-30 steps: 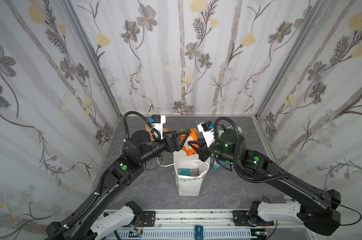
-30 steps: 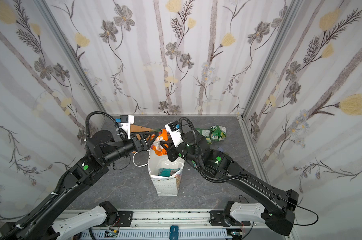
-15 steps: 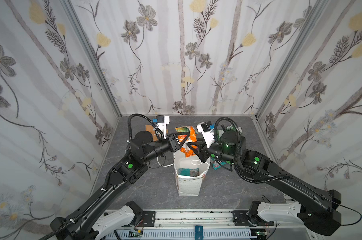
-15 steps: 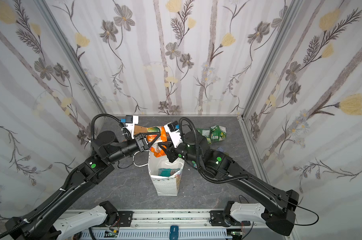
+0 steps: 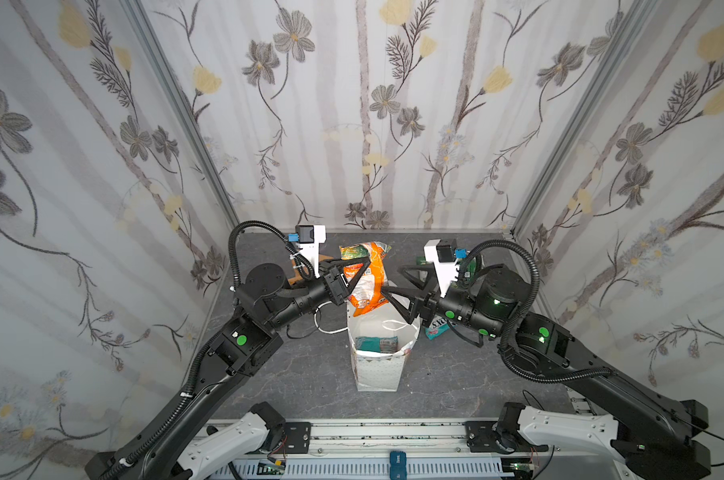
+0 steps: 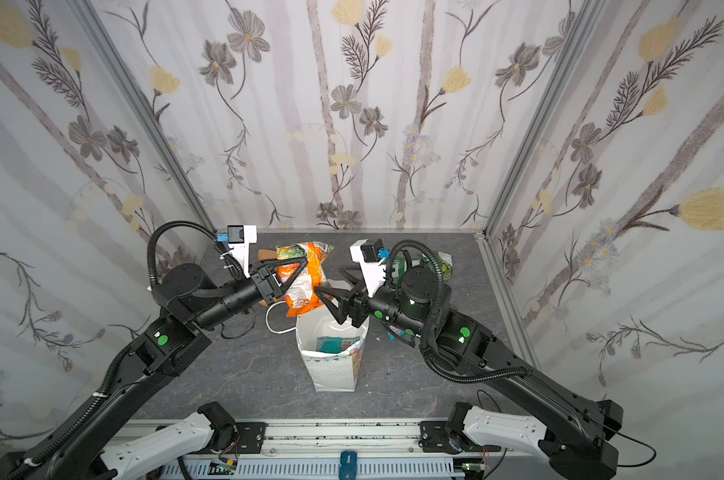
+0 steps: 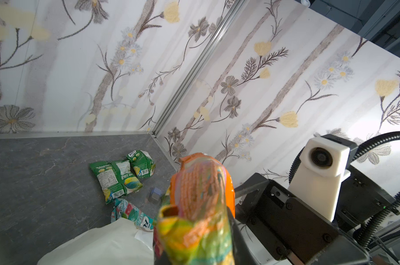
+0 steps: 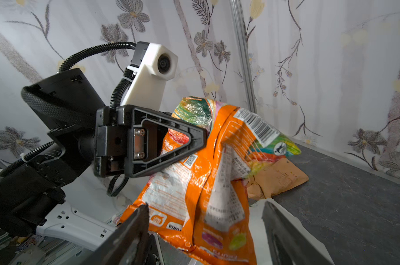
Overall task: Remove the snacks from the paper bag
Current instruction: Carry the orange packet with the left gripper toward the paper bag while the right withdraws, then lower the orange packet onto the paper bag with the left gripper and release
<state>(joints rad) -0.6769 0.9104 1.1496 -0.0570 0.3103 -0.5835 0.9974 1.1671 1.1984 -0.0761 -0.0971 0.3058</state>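
Grey tabletop (image 5: pixel 310 382): left claw (image 5: pixel 362 270) clenched on orange packet (image 5: pixel 370 286) above paper bag (image 5: pixel 376 370); right claw (image 5: pixel 391 279) spread, beside.

A grey stone-patterned tabletop (image 5: pixel 306 374) is closed in on three sides by walls papered with grey and yellow flowers (image 5: pixel 352 124). Aluminium corner posts (image 5: pixel 173 95) join the walls. In the left wrist view, a small grey-blue cube (image 7: pixel 155 195) lies on the tabletop near one corner.
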